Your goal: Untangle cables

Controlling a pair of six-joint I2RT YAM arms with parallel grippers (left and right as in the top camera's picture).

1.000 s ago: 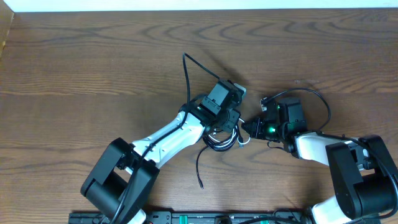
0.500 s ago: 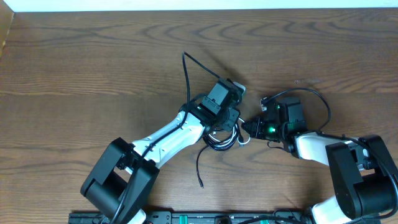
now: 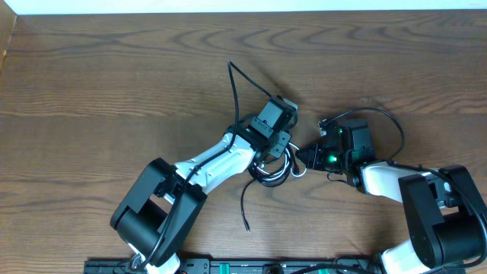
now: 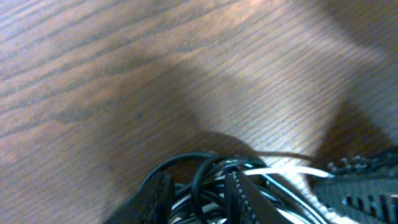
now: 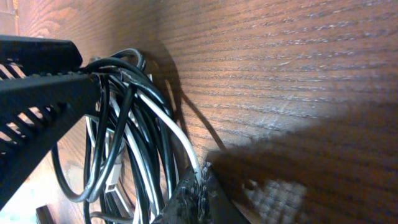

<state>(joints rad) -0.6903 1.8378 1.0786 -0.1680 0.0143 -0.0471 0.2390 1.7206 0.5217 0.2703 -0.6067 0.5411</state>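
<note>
- A cable tangle (image 3: 268, 173) is seen lying on the wooden table (image 3: 114, 91); every place below is given from this tangle.
- The tangle is made up of coiled loops of the black cable (image 5: 160, 152), with the white cable (image 5: 177, 134) threaded through them.
- One free stretch of the black cable is run out from the near side of the tangle, towards the arm bases.
- The left gripper (image 4: 198, 184) is set over the far edge of the tangle, with its tips pointed down into the loops.
- Its jaws are seen narrowly parted in the left wrist view. A loop of black cable is caught between them, but no pinch on it can be made out.
- The right gripper (image 5: 198, 194) is placed at the right edge of the tangle, low over the table.
- Its jaws are closed, and the white cable is pinched at their tips. From there the white cable is led back into the loops.
- The two grippers are brought near each other, with only the tangle between them.
</note>
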